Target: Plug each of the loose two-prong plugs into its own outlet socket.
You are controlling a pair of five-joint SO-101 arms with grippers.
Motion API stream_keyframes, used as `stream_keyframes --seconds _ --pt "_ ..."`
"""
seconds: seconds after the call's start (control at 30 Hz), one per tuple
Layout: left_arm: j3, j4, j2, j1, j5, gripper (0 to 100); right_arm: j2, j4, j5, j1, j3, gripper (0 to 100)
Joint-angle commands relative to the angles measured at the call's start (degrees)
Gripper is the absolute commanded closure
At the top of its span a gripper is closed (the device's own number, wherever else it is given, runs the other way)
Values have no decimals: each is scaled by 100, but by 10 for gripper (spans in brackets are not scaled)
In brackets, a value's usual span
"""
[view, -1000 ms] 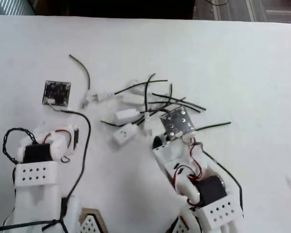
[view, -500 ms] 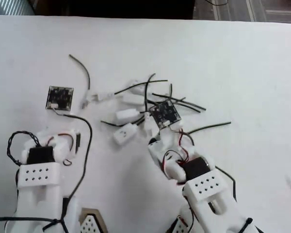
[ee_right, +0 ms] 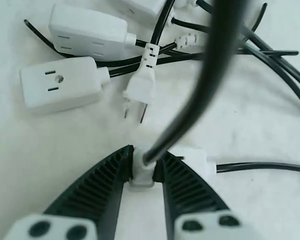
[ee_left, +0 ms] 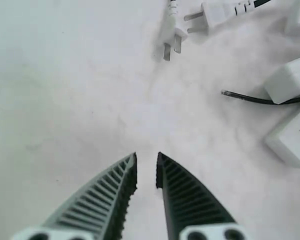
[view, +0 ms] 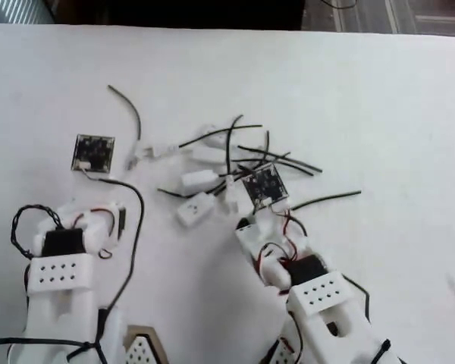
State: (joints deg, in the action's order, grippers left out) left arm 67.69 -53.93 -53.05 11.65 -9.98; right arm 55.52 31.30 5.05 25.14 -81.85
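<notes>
My right gripper (ee_right: 142, 151) is shut on a white plug (ee_right: 141, 170) whose black cord (ee_right: 210, 75) rises towards the camera. It sits low over the table at the near edge of the cable pile (view: 227, 163). Just ahead lies a loose two-prong plug (ee_right: 140, 90), and beyond it two white outlet sockets (ee_right: 60, 85) (ee_right: 90, 32). My left gripper (ee_left: 146, 157) hovers over bare table with its fingers almost together and nothing between them. Farther off lie two loose plugs (ee_left: 172, 42) (ee_left: 210, 12) and two socket blocks (ee_left: 290, 82) (ee_left: 292, 137).
The white table (view: 379, 98) is bare around the pile. In the high view the right gripper (view: 244, 225) is at the pile's near side, and the left gripper (view: 120, 216) is to its left. A lone black wire (view: 129, 106) lies farther back.
The right arm's wrist has rolled and the arm has swung round at the pile's near edge, shifting slightly right at the end. The left arm drew back a little, then stayed still.
</notes>
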Motion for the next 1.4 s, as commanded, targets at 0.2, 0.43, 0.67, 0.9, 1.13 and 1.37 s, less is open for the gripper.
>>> stream_keyframes --seconds 0.2,0.43,0.67,0.9,1.13,1.37 --pt "-35 88 -101 75 -35 918 -22 -136 536 -40 -290 981" --pt "-35 88 -101 75 -44 918 -22 -127 1152 -66 -387 981" --pt "44 114 -119 75 -44 918 -22 171 1319 -48 -387 981" --pt "53 88 -119 84 -44 917 -22 295 1319 -40 -387 981" --pt "53 79 -119 84 -44 917 31 1138 1275 -57 299 841" --pt "105 97 -119 84 -246 917 31 2492 1275 -75 1653 772"
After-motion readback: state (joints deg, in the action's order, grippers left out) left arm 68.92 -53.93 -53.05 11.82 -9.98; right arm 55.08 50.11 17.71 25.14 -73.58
